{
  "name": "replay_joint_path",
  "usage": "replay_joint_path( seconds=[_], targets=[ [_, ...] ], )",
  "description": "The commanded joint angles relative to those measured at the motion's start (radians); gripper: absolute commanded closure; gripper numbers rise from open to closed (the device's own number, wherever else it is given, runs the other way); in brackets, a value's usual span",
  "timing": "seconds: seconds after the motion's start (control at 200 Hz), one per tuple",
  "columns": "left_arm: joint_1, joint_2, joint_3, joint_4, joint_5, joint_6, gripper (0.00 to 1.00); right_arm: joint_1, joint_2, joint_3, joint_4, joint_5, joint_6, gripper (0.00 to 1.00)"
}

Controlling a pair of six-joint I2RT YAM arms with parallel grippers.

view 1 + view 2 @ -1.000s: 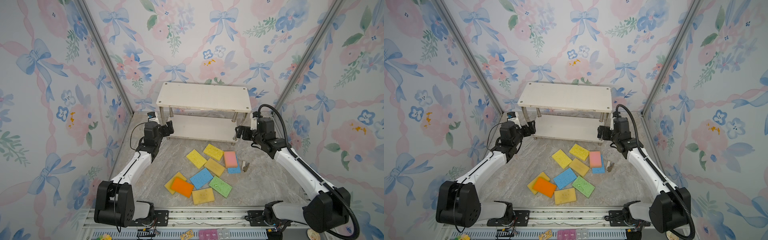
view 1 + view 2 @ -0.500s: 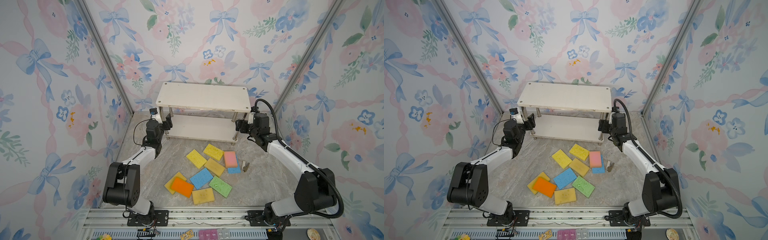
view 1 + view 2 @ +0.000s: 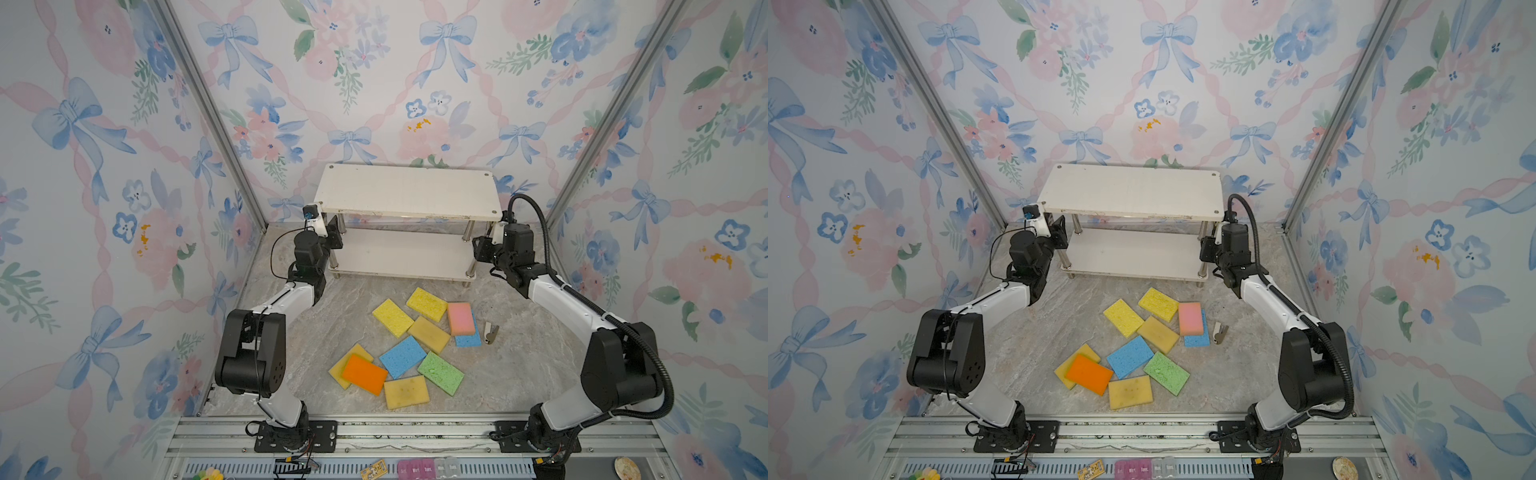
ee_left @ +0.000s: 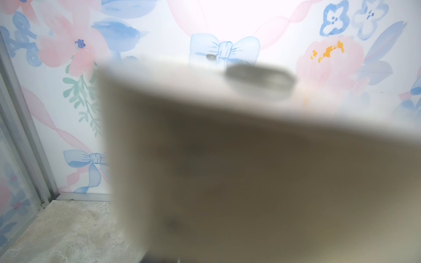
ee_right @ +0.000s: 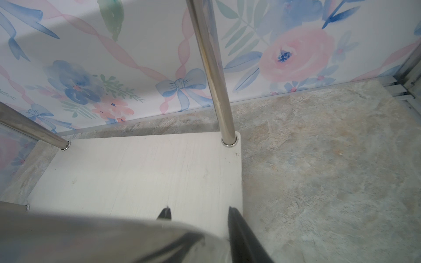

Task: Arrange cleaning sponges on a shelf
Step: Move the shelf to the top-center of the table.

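The shelf (image 3: pixel 409 191) (image 3: pixel 1129 191) stands at the back with both white boards bare. Several cleaning sponges lie loose on the floor in front of it, among them yellow (image 3: pixel 392 318), pink (image 3: pixel 460 318), blue (image 3: pixel 402 356), green (image 3: pixel 440 372) and orange (image 3: pixel 365 374). My left gripper (image 3: pixel 334 235) (image 3: pixel 1059 232) sits at the shelf's left front leg under the top board (image 4: pixel 250 170), which blocks the left wrist view, so its fingers are hidden. My right gripper (image 3: pixel 482 249) (image 5: pixel 200 214) straddles the right front leg, over the lower board (image 5: pixel 136 177).
A small grey clip (image 3: pixel 490 332) lies to the right of the pink sponge. Flowered walls with metal corner posts (image 3: pixel 208 112) close in the sides and back. The arms' base rail (image 3: pixel 415 432) runs along the front.
Both arms have swung in toward the back, to the shelf's two front legs. Both pairs of jaws have narrowed from wide open. The sponges have not moved.
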Motion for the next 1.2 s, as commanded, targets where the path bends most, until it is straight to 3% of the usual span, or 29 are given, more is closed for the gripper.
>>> replay_joint_path(
  seconds=[0.0, 0.12, 0.295, 0.455, 0.805, 1.08, 1.135, 1.195],
  targets=[
    [-0.002, 0.009, 0.021, 0.021, 0.049, 0.017, 0.69, 0.010, -0.025, 0.039, 0.030, -0.014, -0.080, 0.57],
    [-0.002, -0.011, 0.009, 0.021, 0.066, 0.021, 0.84, 0.010, -0.049, 0.018, 0.025, -0.006, -0.080, 0.57],
    [-0.002, -0.063, -0.038, 0.020, 0.081, 0.023, 0.88, 0.011, -0.081, 0.003, 0.006, -0.008, -0.077, 0.56],
    [-0.002, -0.123, -0.097, 0.020, 0.114, 0.032, 1.00, 0.011, -0.120, -0.022, -0.007, -0.012, -0.079, 0.58],
    [-0.024, -0.309, -0.267, 0.003, 0.145, -0.018, 1.00, 0.009, -0.228, -0.086, -0.082, -0.020, -0.095, 0.59],
    [-0.105, -0.515, -0.442, -0.083, 0.077, -0.012, 1.00, -0.031, -0.361, -0.194, -0.158, -0.045, -0.123, 0.59],
    [-0.107, -0.544, -0.470, -0.096, 0.063, -0.018, 0.95, -0.038, -0.381, -0.210, -0.171, -0.050, -0.124, 0.56],
    [-0.107, -0.570, -0.493, -0.111, 0.044, -0.020, 0.80, -0.043, -0.398, -0.222, -0.179, -0.057, -0.128, 0.50]
  ],
)
